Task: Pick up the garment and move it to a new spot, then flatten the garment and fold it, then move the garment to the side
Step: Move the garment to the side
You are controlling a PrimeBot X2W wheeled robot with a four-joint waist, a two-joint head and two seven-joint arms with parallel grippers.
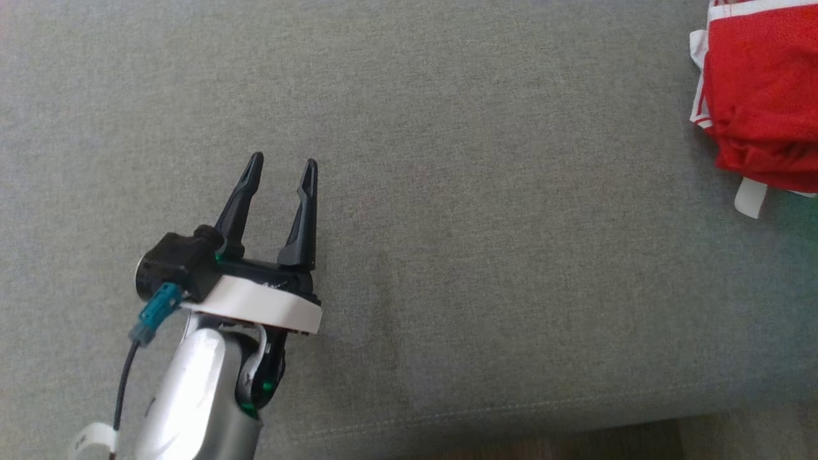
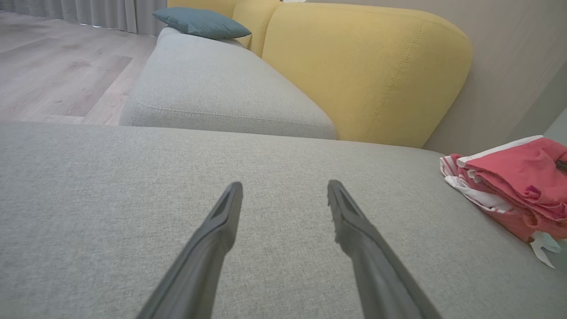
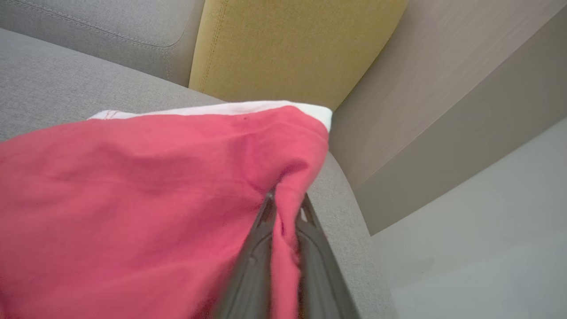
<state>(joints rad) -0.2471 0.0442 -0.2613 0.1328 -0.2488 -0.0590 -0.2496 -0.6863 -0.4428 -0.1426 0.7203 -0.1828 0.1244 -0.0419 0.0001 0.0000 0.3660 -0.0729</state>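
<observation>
Garment [image 1: 760, 96] bunched at upper right on the sofa seat [image 1: 479, 191]. The right tool [image 3: 287, 199] pinches its red cloth, while the left tool [image 1: 283, 161] gapes empty at lower left, well apart.

garment [image 1: 760, 96]: red, white trim | sofa seat [image 1: 486, 211]: grey | backrest [image 2: 367, 71]: yellow | pillow [image 2: 201, 22]: blue

You've got soft, even light, moderately bright. A faint shadow falls right of the left gripper [image 1: 283, 160] on the grey cushion [image 1: 511, 255]. Your wrist views bow at the edges. Up close, the garment [image 3: 133, 199] smears soft and blurred.
</observation>
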